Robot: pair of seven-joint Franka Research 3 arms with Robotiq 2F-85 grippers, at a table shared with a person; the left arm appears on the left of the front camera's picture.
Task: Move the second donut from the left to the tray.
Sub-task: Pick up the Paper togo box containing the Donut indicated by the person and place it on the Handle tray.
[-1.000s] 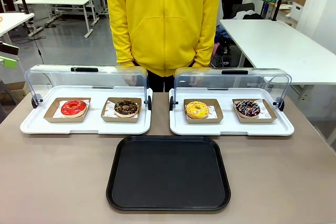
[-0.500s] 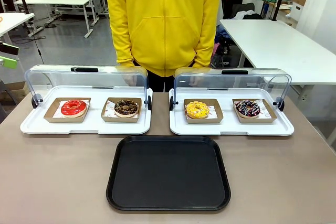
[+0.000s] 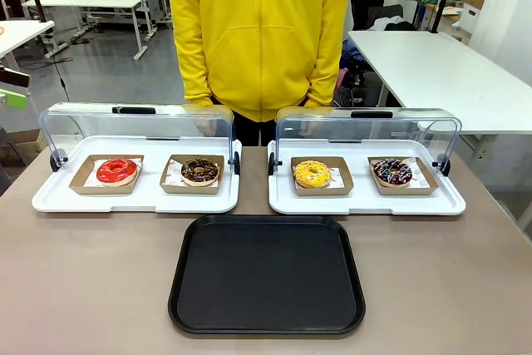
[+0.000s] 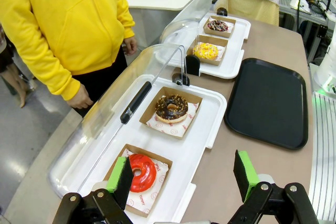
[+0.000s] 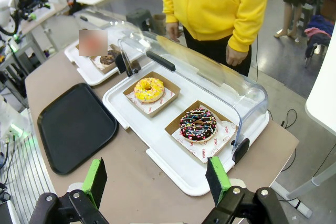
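Nothing has shifted in the last second: chocolate sprinkled donut (image 3: 199, 170) sits in its cardboard tray (image 3: 192, 189), apart from black tray (image 3: 266, 276). I see left gripper (image 4: 182, 174) and right gripper (image 5: 156, 179) both spread wide, holding nothing.

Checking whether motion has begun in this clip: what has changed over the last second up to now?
Nothing visibly changed in the front view. The chocolate sprinkled donut lies in its cardboard holder, the black tray sits where it was, and the person has not moved.
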